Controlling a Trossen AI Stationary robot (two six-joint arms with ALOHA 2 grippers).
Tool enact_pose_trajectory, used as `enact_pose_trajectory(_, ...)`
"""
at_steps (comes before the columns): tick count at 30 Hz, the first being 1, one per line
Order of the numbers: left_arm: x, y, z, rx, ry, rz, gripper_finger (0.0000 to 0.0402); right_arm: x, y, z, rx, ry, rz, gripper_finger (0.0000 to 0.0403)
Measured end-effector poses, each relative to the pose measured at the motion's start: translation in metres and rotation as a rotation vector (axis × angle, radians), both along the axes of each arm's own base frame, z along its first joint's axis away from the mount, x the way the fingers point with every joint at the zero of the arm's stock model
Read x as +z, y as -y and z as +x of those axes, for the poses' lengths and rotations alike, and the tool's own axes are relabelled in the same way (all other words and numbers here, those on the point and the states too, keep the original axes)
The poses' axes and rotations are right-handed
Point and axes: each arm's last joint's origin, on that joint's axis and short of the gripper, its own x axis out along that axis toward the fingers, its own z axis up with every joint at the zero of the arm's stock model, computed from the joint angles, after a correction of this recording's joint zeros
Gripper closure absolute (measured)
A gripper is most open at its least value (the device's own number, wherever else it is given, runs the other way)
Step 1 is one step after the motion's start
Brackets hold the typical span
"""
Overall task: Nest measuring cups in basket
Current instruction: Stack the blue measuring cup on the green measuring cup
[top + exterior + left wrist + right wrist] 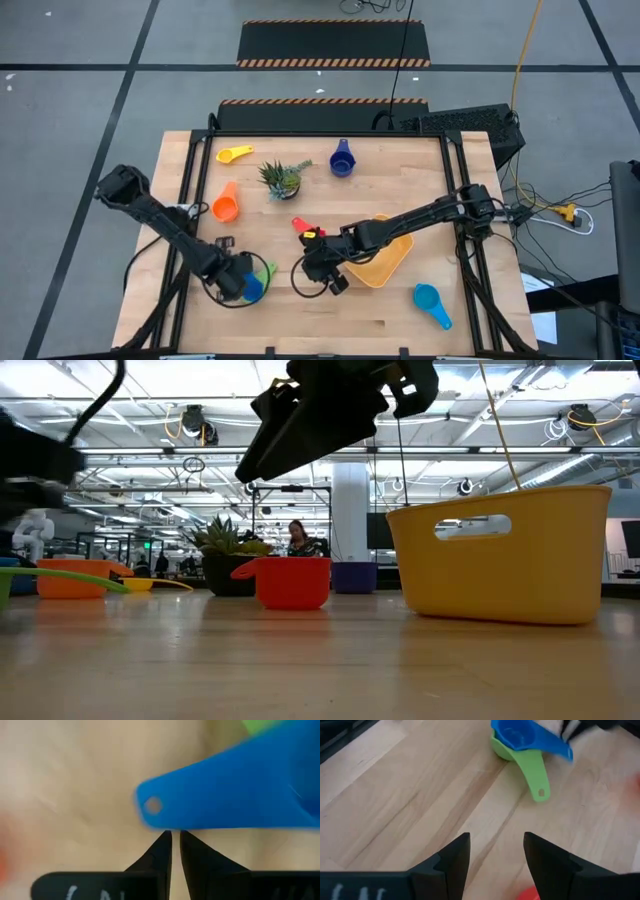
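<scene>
Pale butcher-block planks run under both my arms, with a striped floor mat beyond the table's (400, 310) far edge and a bright workshop hall behind it

My left gripper (240, 283) sits low near the front left of the table, right at the blue cup (516, 735), which is already nested inside the green cup (527, 762). My left fingers (161, 851) are pinched almost together, and their tips sit just at the edge of the blue cup's flat handle; I cannot tell whether I have hold of it or only touch it. My right gripper (322, 268) hangs just off the basket's (385, 270) near corner, its fingers (452, 856) standing moderately apart and holding nothing, looking across bare wood toward the nested pair.

The basket holds no cup that I can see. The red cup (302, 226) sits close by my right arm, the orange cup (226, 206) and the yellow cup (236, 154) lie off to the left, the dark blue cup (342, 160) stands at the back beside the little potted plant (281, 178), and the light blue cup (432, 302) lies near the front right.

My worry is the handle: it is thin and slick, so a pinch this near its end could slip, or lift the blue cup alone and leave the green one behind. My two arms are also near each other, and the right elbow could knock the red cup or shove the basket if either swings carelessly
</scene>
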Motion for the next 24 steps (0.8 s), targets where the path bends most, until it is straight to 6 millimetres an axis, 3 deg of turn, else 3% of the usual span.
enact_pose_trajectory(6,0.001,-0.015,0.014,-0.082,0.062,0.089,0.0362,-0.002,0.001,-0.007,-0.035,-0.084,0.009,0.0225)
enact_pose_trajectory(12,0.001,-0.014,0.001,-0.045,-0.051,0.086,0.0362,-0.003,0.005,-0.009,-0.062,-0.120,0.021,0.0225)
enact_pose_trajectory(17,0.002,-0.014,0.000,-0.040,-0.049,0.098,0.0362,-0.002,0.000,0.001,0.005,-0.014,0.130,0.0225)
enact_pose_trajectory(20,0.002,-0.014,0.009,-0.047,0.019,0.057,0.0362,-0.011,-0.012,0.011,0.077,0.058,0.246,0.0225)
enact_pose_trajectory(24,0.002,-0.015,0.018,-0.056,0.077,0.025,0.0362,-0.031,-0.025,0.017,0.080,0.079,0.229,0.0229)
